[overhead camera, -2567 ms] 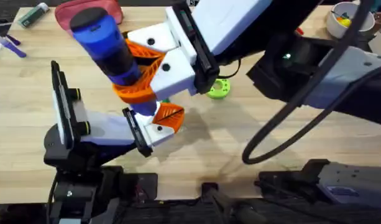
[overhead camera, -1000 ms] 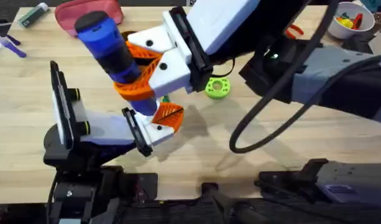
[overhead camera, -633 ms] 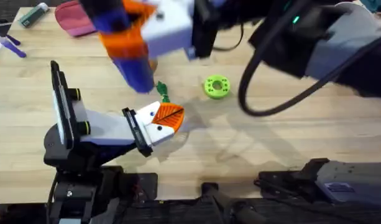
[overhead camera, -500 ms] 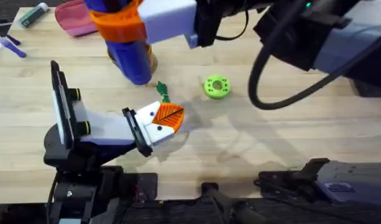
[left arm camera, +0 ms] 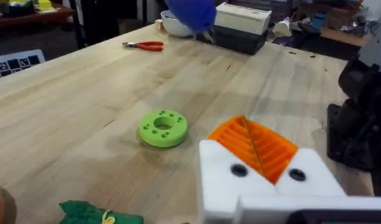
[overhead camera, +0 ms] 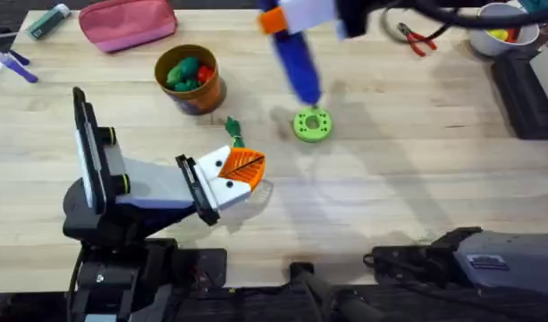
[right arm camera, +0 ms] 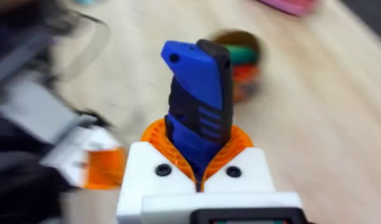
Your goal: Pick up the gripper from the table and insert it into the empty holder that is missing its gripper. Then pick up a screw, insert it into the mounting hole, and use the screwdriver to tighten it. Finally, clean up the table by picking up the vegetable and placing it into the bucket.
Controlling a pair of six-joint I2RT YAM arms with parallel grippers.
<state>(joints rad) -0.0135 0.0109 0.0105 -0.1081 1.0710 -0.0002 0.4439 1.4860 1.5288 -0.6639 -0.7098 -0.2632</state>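
Right hand [right arm camera: 199, 165] grips the blue screwdriver [overhead camera: 296, 63], pads clamped around its body; tool hangs tip-down over the surface [overhead camera: 417, 170]. Left hand [overhead camera: 233, 174] rests low, orange pads pressed together on nothing. Vegetable [overhead camera: 233, 131], a slim leafy green bunch, lies at 12 o'clock from the left hand, just beside it, long axis roughly 11-to-5. Bucket [overhead camera: 188, 79] sits at 10 o'clock from the vegetable, near. Judgement: left hand is nearer the vegetable; right hand must first set the screwdriver down.
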